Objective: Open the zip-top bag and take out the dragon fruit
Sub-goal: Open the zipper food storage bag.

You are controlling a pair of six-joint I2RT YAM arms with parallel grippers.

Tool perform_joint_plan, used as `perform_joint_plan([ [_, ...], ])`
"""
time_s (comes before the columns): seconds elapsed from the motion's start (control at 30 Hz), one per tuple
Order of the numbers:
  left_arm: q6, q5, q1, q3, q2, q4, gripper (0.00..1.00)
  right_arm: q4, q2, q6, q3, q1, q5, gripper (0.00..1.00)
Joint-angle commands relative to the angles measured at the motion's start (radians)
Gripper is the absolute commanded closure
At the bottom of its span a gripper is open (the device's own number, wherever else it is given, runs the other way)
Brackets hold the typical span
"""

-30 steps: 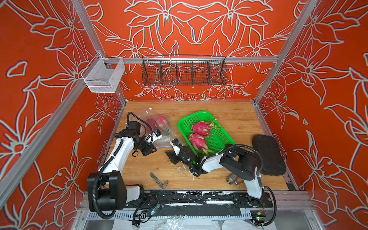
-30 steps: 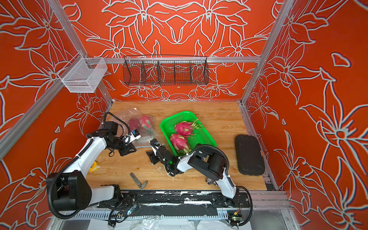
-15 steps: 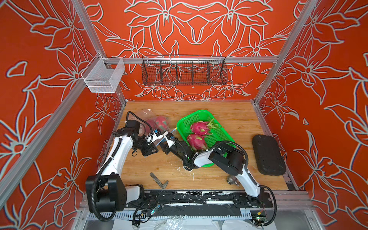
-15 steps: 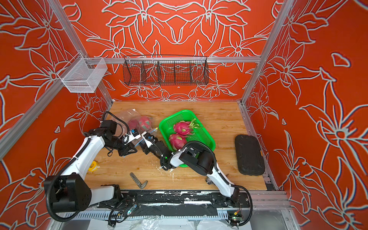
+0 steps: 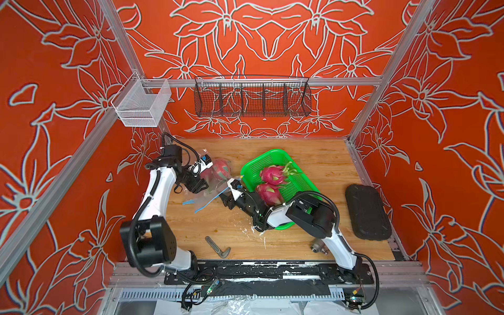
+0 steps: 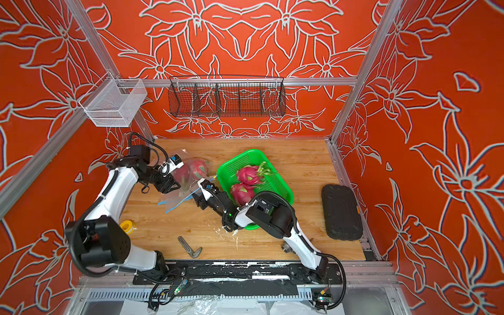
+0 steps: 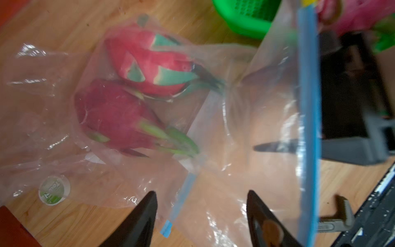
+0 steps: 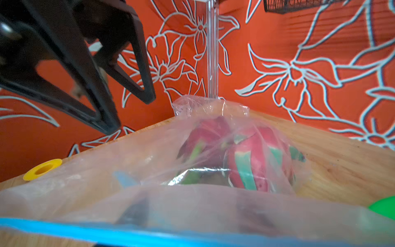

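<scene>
Dragon fruit (image 5: 271, 174): 4 pcs in view. Clock refs are per top view, 12 = far wall.

1. Out of bag: 2 pcs lie side by side in green basket (image 5: 256, 161), approx. mid-bench (image 5: 313, 163). Judged done.
2. Not out: bagged pair (image 7: 119, 115) sits inside zip-top bag (image 5: 211, 191), at 9 o'clock of the basket. The pcs touch each other at the bag's closed 12 o'clock end.
3. Bag mouth: open, facing 5 o'clock. One blue zip strip (image 7: 307, 107) is raised and draped across the right pincer. The opposite strip (image 7: 183, 192) lies slack on the bench. The two strips are well apart, so the opening step is judged complete.
4. Left pincer (image 7: 201, 195): released, tips wide apart above the slack strip at the bag's 8 o'clock side, w/ nothing between them.
5. Right pincer (image 5: 225, 201): at the bag mouth. In the right wrist view its fingers show only as two dark blurs well apart behind the film. It reads as released, w/ no hold on the film evident.

Assessment: extraction approx. half done. Outstanding: reach through the mouth, take the bagged pair out one pc at a time, and presumably set them w/ the others. Neither pincer is yet on a fruit.
</scene>
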Motion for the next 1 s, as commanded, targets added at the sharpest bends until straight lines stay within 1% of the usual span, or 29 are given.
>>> perform_joint_plan([
  [0.0,-0.025,-0.078,0.000,-0.021,0.083,0.053,0.31,-0.055,0.011,0.017,-0.040,0.016,0.088,0.25],
  [0.1,-0.052,-0.081,-0.019,-0.048,0.137,0.068,0.27,-0.113,0.041,0.002,-0.009,0.029,0.128,0.22],
  [0.17,-0.070,-0.038,-0.035,-0.076,0.152,0.077,0.26,-0.143,0.059,0.005,0.025,0.028,0.133,0.22],
  [0.3,-0.107,0.007,-0.058,-0.119,0.163,0.109,0.26,-0.202,0.054,0.007,0.066,0.030,0.106,0.21],
  [0.33,-0.113,0.022,-0.057,-0.121,0.166,0.108,0.29,-0.201,0.050,0.006,0.065,0.030,0.102,0.21],
  [0.37,-0.122,0.032,-0.058,-0.119,0.168,0.108,0.35,-0.197,0.045,0.001,0.062,0.030,0.101,0.21],
  [0.4,-0.126,0.039,-0.059,-0.117,0.169,0.105,0.45,-0.192,0.040,-0.001,0.061,0.030,0.099,0.22],
  [0.43,-0.129,0.048,-0.059,-0.115,0.168,0.102,0.61,-0.190,0.030,-0.007,0.056,0.030,0.096,0.23],
  [0.47,-0.130,0.054,-0.059,-0.116,0.167,0.100,0.80,-0.195,0.018,-0.011,0.053,0.031,0.095,0.25],
  [0.5,-0.126,0.057,-0.058,-0.117,0.165,0.099,0.96,-0.204,0.003,-0.016,0.049,0.030,0.094,0.25],
  [0.53,-0.121,0.057,-0.058,-0.119,0.165,0.094,1.00,-0.222,-0.018,-0.019,0.043,0.030,0.094,0.26],
  [0.67,-0.113,0.067,-0.059,-0.142,0.142,0.072,1.00,-0.333,-0.107,-0.019,0.025,0.030,0.105,0.28],
  [0.73,-0.099,0.103,-0.059,-0.159,0.107,0.041,1.00,-0.366,-0.128,0.016,0.014,0.030,0.102,0.29],
  [0.87,-0.054,0.185,-0.056,-0.179,0.019,-0.058,1.00,-0.346,-0.107,0.090,0.010,0.055,0.090,0.30],
  [0.97,-0.031,0.194,-0.055,-0.217,-0.057,-0.069,1.00,-0.296,-0.066,0.104,0.018,0.100,0.104,0.30],
])
